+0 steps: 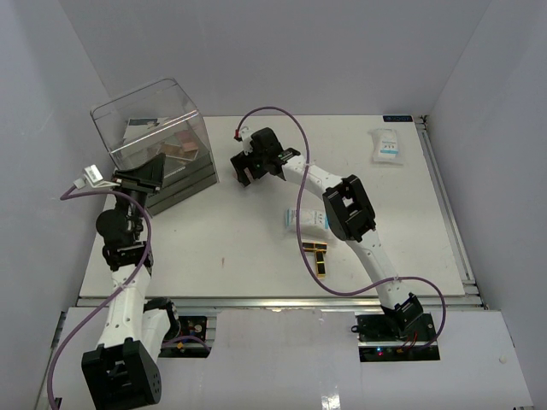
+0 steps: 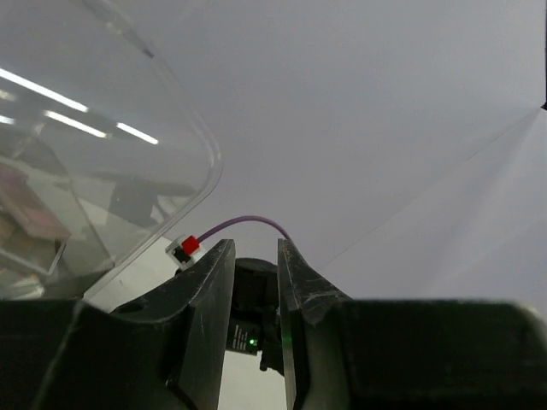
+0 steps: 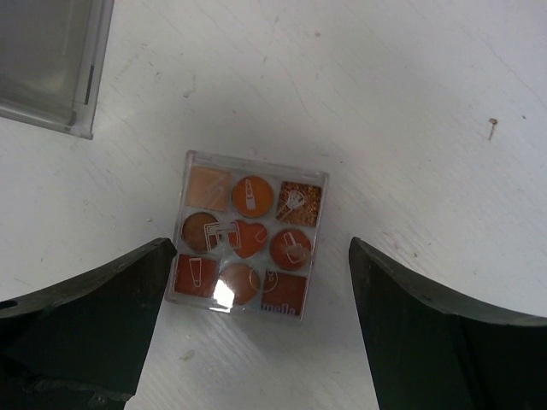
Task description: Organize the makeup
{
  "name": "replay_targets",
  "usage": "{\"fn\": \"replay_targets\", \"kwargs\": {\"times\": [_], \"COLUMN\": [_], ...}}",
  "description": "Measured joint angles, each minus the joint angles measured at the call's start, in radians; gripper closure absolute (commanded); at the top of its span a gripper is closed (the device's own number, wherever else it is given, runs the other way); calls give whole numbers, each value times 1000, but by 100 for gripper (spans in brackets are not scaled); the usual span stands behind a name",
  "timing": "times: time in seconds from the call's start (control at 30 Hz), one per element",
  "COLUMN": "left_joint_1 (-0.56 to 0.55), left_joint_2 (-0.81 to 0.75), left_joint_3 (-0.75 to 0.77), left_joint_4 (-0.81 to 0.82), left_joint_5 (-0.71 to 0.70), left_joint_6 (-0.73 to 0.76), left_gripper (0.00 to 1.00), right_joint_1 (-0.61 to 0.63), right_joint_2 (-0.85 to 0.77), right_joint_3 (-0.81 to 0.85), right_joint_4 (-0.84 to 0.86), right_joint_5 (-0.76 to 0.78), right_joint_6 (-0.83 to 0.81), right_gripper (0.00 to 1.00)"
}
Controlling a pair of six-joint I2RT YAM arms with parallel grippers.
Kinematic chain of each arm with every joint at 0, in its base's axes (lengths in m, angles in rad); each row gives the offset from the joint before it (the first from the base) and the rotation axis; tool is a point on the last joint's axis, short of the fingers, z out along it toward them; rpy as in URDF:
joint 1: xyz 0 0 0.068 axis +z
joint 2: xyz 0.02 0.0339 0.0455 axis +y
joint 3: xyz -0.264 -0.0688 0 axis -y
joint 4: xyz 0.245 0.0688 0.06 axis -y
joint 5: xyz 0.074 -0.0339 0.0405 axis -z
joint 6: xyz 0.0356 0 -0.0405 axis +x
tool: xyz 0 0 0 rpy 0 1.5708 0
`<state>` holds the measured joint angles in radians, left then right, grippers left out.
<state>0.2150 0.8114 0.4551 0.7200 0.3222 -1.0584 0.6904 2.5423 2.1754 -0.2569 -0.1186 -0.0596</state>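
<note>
A square eyeshadow palette point(image 3: 246, 235) with orange and brown pans lies flat on the white table. My right gripper point(image 3: 261, 256) hangs open over it, one finger on each side, neither touching it. From above, that gripper point(image 1: 245, 166) hides the palette. More palettes point(image 1: 181, 149) lie inside the clear box point(image 1: 149, 120). One white-blue sachet point(image 1: 386, 145) lies at the far right, another point(image 1: 301, 219) beside the right arm. Two black-and-gold lipstick tubes point(image 1: 320, 254) lie crossed near the middle. My left gripper point(image 2: 256, 256) sits at the box's near side, jaws narrowly apart with nothing between them.
The clear box point(image 2: 94, 145) fills the left of the left wrist view, and a corner of it point(image 3: 51, 68) shows at the upper left of the right wrist view. White walls enclose the table point(image 1: 256, 256) on three sides. A purple cable point(image 1: 282, 115) loops over the right arm.
</note>
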Motion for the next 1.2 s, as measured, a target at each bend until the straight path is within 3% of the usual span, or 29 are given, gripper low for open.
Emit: {"fn": "replay_targets", "kwargs": {"times": [0.63, 0.87, 1.2], "left_joint_1": [-29, -35, -35], "left_joint_2": [35, 39, 14], "left_joint_3": [-122, -122, -150], "left_joint_4": [-206, -216, -228], "left_joint_5": [-47, -55, -70], "left_joint_6": [-81, -87, -101], "left_gripper": [57, 48, 44], "right_joint_1": [13, 20, 78], "right_joint_2": [-51, -62, -62], "right_joint_3": [-93, -96, -95], "right_joint_4": [34, 27, 16], "right_joint_5": [-45, -66, 94], "right_joint_6": [84, 128, 81], "right_gripper": [10, 10, 9]}}
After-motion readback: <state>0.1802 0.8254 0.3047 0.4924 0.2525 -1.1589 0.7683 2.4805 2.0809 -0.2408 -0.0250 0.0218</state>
